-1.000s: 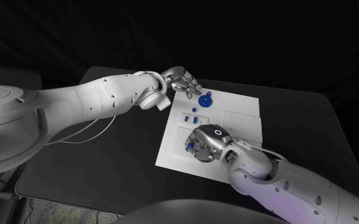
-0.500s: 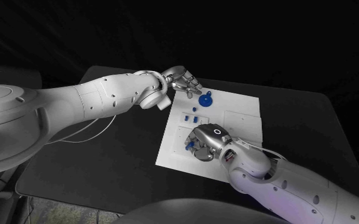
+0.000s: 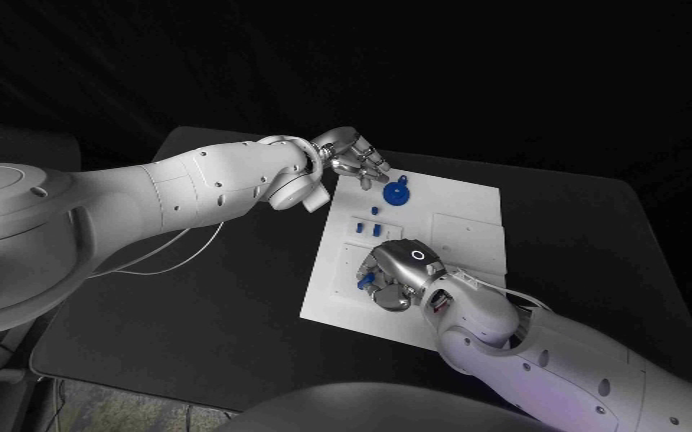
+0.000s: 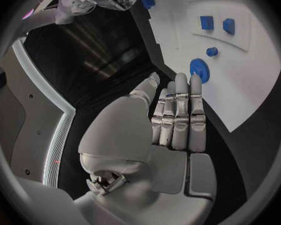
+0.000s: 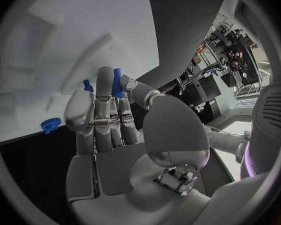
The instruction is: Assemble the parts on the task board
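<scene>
The task board [image 3: 469, 214] is carrying small blue parts [image 3: 374, 228] and a blue disc [image 3: 395, 195]. The right hand [image 3: 395, 274] is pinching a blue piece [image 5: 118, 83], seen from its wrist; the left hand [image 3: 351, 159] is hovering with fingers together, holding nothing.

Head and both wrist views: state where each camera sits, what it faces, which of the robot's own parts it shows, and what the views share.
Head view: on the robot's head, looking down at the task board; both arms, left hand, right hand.
Left wrist view: behind the left hand, facing the board's round blue part.
Right wrist view: behind the right hand, which pinches a blue part over the board.
Shared: the task board shows in all three.
</scene>
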Robot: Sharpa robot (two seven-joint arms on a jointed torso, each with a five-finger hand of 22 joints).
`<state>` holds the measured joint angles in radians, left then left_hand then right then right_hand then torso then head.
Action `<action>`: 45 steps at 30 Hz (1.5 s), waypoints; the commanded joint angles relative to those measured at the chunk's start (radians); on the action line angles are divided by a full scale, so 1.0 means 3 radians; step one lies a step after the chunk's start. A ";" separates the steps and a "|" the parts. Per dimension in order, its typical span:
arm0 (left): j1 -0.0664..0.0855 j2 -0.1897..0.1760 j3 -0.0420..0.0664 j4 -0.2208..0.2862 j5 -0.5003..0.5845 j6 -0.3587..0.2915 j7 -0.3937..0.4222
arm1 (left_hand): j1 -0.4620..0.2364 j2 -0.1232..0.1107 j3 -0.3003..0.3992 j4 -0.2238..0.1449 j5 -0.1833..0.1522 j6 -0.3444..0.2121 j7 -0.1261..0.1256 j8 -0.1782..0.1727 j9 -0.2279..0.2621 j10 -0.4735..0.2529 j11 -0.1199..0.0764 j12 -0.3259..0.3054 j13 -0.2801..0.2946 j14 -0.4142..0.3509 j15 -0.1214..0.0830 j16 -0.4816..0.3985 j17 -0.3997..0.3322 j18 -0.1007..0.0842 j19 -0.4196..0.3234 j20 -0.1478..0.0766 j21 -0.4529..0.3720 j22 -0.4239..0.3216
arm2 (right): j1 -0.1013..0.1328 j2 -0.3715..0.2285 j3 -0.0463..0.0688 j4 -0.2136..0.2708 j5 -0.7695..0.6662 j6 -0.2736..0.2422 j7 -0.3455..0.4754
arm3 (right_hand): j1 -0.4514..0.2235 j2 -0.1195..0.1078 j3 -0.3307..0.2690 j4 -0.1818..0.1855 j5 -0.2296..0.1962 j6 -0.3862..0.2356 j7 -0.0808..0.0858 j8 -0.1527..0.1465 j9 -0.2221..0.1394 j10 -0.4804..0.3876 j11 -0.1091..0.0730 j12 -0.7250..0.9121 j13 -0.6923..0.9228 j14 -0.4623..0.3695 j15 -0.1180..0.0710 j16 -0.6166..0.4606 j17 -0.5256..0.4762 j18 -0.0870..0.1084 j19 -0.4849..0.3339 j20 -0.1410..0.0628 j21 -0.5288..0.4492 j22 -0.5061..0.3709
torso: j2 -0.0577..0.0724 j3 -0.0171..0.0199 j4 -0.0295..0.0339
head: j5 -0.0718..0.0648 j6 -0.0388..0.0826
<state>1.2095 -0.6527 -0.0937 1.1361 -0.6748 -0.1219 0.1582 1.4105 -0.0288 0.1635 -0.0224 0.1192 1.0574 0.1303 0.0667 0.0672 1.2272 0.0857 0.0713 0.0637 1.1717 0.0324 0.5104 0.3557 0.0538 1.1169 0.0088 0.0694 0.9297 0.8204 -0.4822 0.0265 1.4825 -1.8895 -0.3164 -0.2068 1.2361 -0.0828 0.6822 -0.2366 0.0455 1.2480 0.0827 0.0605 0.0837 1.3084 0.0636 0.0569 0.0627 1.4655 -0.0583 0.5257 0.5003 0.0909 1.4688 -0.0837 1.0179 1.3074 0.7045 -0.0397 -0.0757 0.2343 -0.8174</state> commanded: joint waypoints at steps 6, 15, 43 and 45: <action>0.0000 0.0004 0.0002 0.0005 -0.0001 0.0051 0.0017 | -0.0010 0.0032 -0.0001 0.0016 0.0002 -0.0013 0.0004 -0.0009 0.0003 -0.0025 -0.0006 -0.0013 -0.0003 0.0006 -0.0009 0.0001 0.0004 -0.0006 0.0012 -0.0002 0.0003 -0.0009 | -0.0003 0.0004 0.0000 -0.0014 -0.0063 0.0057 -0.0044 | -0.0008 0.0021 0.0013 -0.0008 0.0009 0.0025 -0.0007 0.0015 0.0002 0.0155 -0.0130 0.0013 0.0001 0.0068 -0.0021 -0.0017 0.0009 0.0052 0.0203 -0.0019 0.0007 0.0200 | -0.0001 -0.0001 -0.0002 | 0.0015 -0.0008; 0.0000 0.0013 0.0002 0.0000 -0.0001 0.0052 0.0013 | -0.0018 0.0035 -0.0003 0.0024 0.0001 -0.0016 0.0006 -0.0009 0.0003 -0.0027 -0.0004 -0.0013 -0.0003 0.0006 -0.0008 0.0001 0.0003 -0.0007 0.0012 0.0000 0.0002 -0.0013 | -0.0003 0.0056 -0.0010 -0.0028 -0.0026 0.0114 -0.0014 | -0.0044 -0.0030 -0.0046 -0.0018 0.0008 0.0041 -0.0008 0.0022 0.0007 0.0160 -0.0139 0.0017 0.0004 0.0071 -0.0019 -0.0020 0.0012 0.0051 0.0204 -0.0013 -0.0008 0.0199 | 0.0000 0.0001 0.0000 | 0.0035 -0.0018; 0.0000 0.0016 0.0002 -0.0009 -0.0001 0.0065 0.0006 | -0.0020 0.0032 -0.0001 0.0038 0.0001 -0.0023 0.0006 -0.0009 0.0003 -0.0033 -0.0003 -0.0013 -0.0003 0.0004 -0.0006 -0.0002 0.0001 -0.0007 0.0014 0.0001 0.0001 -0.0035 | -0.0003 0.0078 -0.0046 -0.0047 0.0076 0.0004 0.0016 | -0.0083 -0.0272 -0.0532 -0.0143 0.0057 -0.0326 0.0080 0.0006 -0.0057 -0.0274 0.0006 0.0012 -0.0004 -0.0084 0.0079 -0.0107 -0.0102 0.0132 0.0109 0.0080 -0.0564 0.0009 | -0.0001 0.0001 -0.0004 | 0.0012 -0.0023; 0.0000 0.0015 0.0002 -0.0010 -0.0001 0.0066 0.0005 | -0.0020 0.0032 -0.0001 0.0038 0.0001 -0.0023 0.0006 -0.0009 0.0003 -0.0033 -0.0003 -0.0013 -0.0003 0.0004 -0.0006 -0.0002 0.0001 -0.0007 0.0014 0.0001 0.0001 -0.0035 | -0.0003 0.0071 -0.0046 -0.0036 0.0120 -0.0070 0.0048 | -0.0111 -0.0334 -0.0651 -0.0122 0.0134 -0.0422 0.0099 0.0009 -0.0061 -0.0389 0.0034 0.0027 -0.0004 -0.0096 0.0093 -0.0126 -0.0133 0.0156 0.0090 0.0091 -0.0653 -0.0028 | -0.0001 0.0001 -0.0002 | 0.0008 -0.0024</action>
<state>1.2093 -0.6494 -0.0937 1.1321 -0.6749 -0.1156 0.1561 1.4062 -0.0245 0.1644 -0.0162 0.1192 1.0574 0.1303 0.0667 0.0672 1.2244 0.0829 0.0713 0.0637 1.1717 0.0324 0.5104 0.3557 0.0538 1.1169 0.0088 0.0693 0.9201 0.8209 -0.4604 0.0133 1.4674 -1.8795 -0.3115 -0.2173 1.2068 -0.1757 0.4836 -0.2726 0.0820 1.1241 0.1100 0.0658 0.0667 1.1958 0.0717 0.0632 0.0621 1.4429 -0.0302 0.4901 0.4602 0.1254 1.4645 -0.0617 0.8240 1.2991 0.7043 -0.0396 -0.0765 0.2374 -0.8244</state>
